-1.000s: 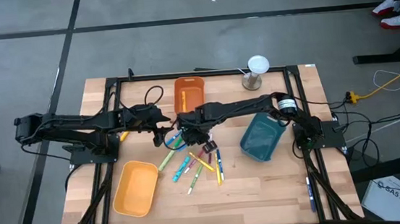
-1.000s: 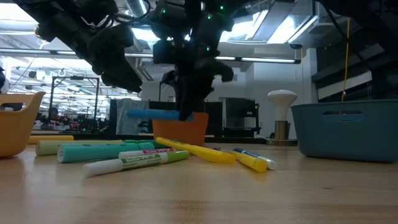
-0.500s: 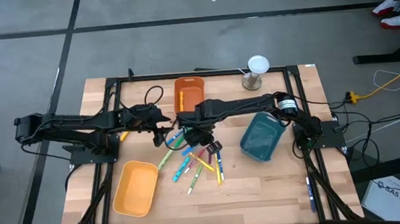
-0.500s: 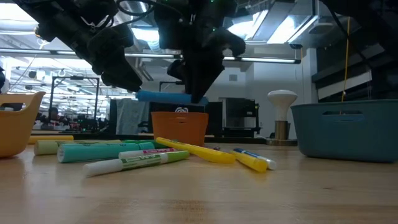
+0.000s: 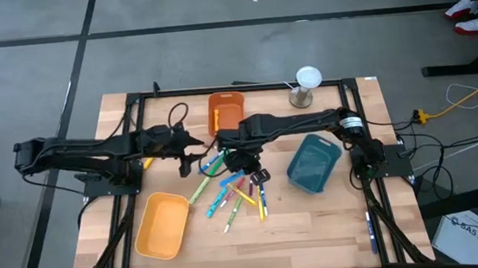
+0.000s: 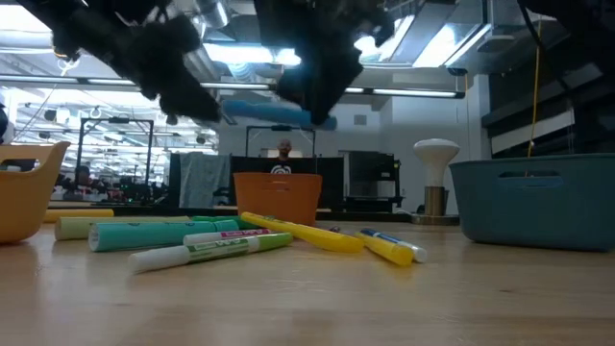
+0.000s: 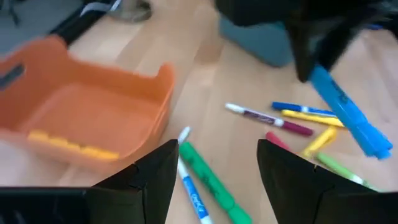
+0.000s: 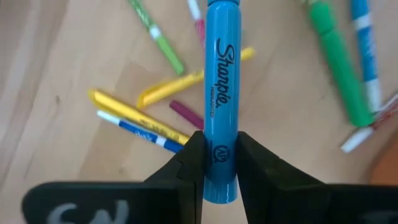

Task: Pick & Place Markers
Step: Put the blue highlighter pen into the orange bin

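My right gripper (image 8: 221,163) hangs over the middle of the table (image 5: 240,160) and is shut on a blue marker (image 8: 222,81). In the low view that marker (image 6: 274,113) floats level, well above the table. Several loose markers (image 5: 231,191), green, yellow, blue and pink, lie flat on the wood below it. My left gripper (image 7: 214,180) is open and holds nothing, just left of the right one (image 5: 189,156). It hovers above a green marker (image 7: 208,180), between the pile and the orange bin (image 7: 87,118). A yellow marker (image 7: 71,144) lies in that bin. My right gripper pinches the blue marker between its two fingers (image 8: 189,163), close to one end (image 8: 221,149). The fingers come from above and lie across the marker. The marker is lifted clear of the table and stays level, its long part sticking out to one side of the fingers.
Three bins stand around the pile: the orange bin (image 5: 227,113) at the far side, a yellow bin (image 5: 162,226) near left and a blue bin (image 5: 314,164) to the right. A white-topped stand (image 5: 307,80) sits at the far edge. Bare wood lies along the near edge.
My right gripper has risen steadily, carrying the blue marker from just above the pile to well above the table; the marker has stayed level. My left gripper has also lifted a little. The loose markers have not moved.
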Robot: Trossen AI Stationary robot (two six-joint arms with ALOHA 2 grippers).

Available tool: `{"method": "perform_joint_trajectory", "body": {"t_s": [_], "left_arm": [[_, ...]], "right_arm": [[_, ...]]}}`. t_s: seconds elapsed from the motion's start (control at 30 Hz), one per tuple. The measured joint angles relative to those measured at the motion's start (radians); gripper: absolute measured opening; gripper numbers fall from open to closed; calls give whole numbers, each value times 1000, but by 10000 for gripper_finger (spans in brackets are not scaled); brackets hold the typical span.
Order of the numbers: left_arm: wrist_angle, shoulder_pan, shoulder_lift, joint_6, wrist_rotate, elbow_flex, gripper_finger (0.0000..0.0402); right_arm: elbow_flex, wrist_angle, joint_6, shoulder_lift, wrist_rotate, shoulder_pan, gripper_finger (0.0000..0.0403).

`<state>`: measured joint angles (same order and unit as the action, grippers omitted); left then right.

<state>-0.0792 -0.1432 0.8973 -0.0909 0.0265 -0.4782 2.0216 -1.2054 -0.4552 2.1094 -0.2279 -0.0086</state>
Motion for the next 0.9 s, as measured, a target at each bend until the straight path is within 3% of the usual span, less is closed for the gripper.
{"method": "perform_joint_trajectory", "body": {"t_s": [0.13, 0.33, 0.67, 0.9], "left_arm": [[5, 74, -110, 21, 46, 45, 214], [32, 211, -336, -27, 306, 152, 214], [-20, 349, -663, -44, 441, 296, 214], [-40, 370, -830, -33, 440, 372, 214]], "right_arm": [[0, 16, 12, -11, 0, 0, 69], [-51, 67, 30, -20, 31, 0, 68], [-455, 440, 119, -223, 35, -2, 68], [-707, 845, 197, -405, 103, -2, 70]]}}
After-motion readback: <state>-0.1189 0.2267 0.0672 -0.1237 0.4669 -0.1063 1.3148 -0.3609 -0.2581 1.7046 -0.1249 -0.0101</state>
